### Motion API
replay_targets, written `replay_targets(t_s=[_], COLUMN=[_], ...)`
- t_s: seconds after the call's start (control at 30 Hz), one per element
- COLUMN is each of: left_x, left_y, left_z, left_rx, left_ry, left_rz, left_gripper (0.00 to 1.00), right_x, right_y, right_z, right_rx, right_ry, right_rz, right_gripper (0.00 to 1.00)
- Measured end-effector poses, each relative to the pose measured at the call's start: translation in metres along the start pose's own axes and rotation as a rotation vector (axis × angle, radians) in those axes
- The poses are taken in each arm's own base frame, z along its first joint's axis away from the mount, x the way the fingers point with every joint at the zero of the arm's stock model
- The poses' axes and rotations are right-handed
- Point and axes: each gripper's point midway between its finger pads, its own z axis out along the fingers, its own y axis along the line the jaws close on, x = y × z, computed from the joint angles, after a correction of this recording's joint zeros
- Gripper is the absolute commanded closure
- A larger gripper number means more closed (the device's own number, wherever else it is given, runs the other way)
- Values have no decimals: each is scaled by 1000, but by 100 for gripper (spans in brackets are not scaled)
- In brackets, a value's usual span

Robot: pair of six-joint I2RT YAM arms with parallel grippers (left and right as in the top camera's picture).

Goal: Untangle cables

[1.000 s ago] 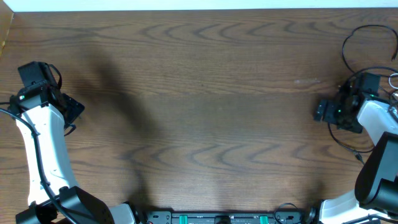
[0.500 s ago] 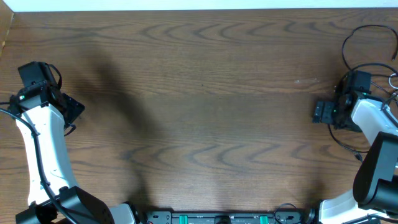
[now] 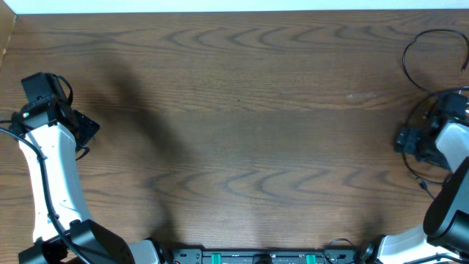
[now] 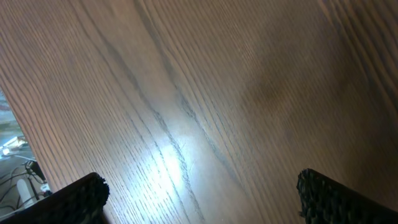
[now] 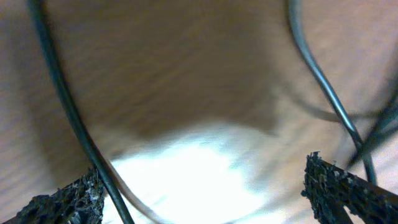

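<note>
Our right hand [image 3: 403, 139] hangs with its fingers spread wide and nothing between them, low over the right edge of the wooden surface [image 3: 242, 110]. Our left hand [image 3: 89, 128] is just as wide and empty well apart at the left edge, with only bare wood under it in its wrist view. The cables [image 3: 404, 57] all lie at the right: one loops out toward the far right corner, and more thin black strands run beneath and near the right arm [image 3: 451, 143], partly hidden by it. The right wrist view is blurred, but it shows a black cord [image 5: 65, 118] passing close by the finger at the left of that view, and a second strand [image 5: 320, 74] curving down toward the other finger. We judge the step in hand to be a first pick. To do it well, we should settle over one single strand away from any crossing, close on that alone, and draw it leftward slowly so the loops open rather than cinch.
</note>
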Motion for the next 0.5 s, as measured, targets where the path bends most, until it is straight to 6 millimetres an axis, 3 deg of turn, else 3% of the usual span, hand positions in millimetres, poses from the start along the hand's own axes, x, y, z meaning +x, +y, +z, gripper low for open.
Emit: replay_targets(t_s=[0.3, 0.5], left_x=[0, 0], left_y=[0, 0], left_z=[0, 0], left_rx=[0, 0], left_ry=[0, 0], left_rz=[0, 0], left_gripper=[2, 2], right_x=[5, 11], right_y=[-62, -89], right_z=[11, 16], right_rx=[69, 82], right_ry=[15, 22], right_rz=[170, 268], right_gripper=[1, 1])
